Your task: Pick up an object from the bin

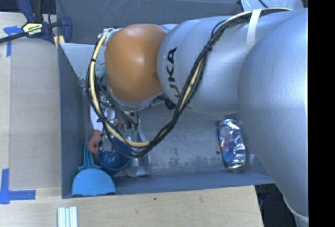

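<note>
The gripper, whether open or closed I could not tell, hung low in the grey metal bin's lower-left corner over a dark blue round cup beside a light blue plastic funnel, likely lowered there to take the cup, well apart from a crinkled silver drink can.

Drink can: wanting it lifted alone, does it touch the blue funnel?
Apart. The camera view shows the drink can at right, the blue funnel in the left corner, bare bin floor between them.

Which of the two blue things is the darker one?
The dark blue round thing under the arm's cables; the light blue plastic funnel sits beside it in the bin corner.
</note>
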Robot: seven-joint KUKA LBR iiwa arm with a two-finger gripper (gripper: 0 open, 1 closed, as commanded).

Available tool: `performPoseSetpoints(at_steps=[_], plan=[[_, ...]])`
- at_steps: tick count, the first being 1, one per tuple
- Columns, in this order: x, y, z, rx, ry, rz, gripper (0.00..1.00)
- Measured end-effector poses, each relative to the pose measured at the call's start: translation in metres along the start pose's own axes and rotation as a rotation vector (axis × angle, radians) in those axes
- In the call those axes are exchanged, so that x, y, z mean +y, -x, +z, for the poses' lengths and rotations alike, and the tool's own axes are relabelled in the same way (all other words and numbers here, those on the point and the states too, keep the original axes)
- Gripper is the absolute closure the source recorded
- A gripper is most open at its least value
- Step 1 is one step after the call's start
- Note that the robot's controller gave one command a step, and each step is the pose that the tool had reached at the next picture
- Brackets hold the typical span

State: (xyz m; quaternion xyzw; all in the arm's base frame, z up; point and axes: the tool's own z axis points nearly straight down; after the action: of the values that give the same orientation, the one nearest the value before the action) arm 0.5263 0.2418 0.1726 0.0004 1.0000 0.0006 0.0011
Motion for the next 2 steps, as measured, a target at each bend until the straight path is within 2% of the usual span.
performPoseSetpoints(at_steps=[1, 2], plan=[[-0.047, -0.014, 0.098, -0.017, 0.006, -0.558, 0.00], [-0.049, -0.018, 0.047, -0.004, 0.002, -0.466, 0.00]])
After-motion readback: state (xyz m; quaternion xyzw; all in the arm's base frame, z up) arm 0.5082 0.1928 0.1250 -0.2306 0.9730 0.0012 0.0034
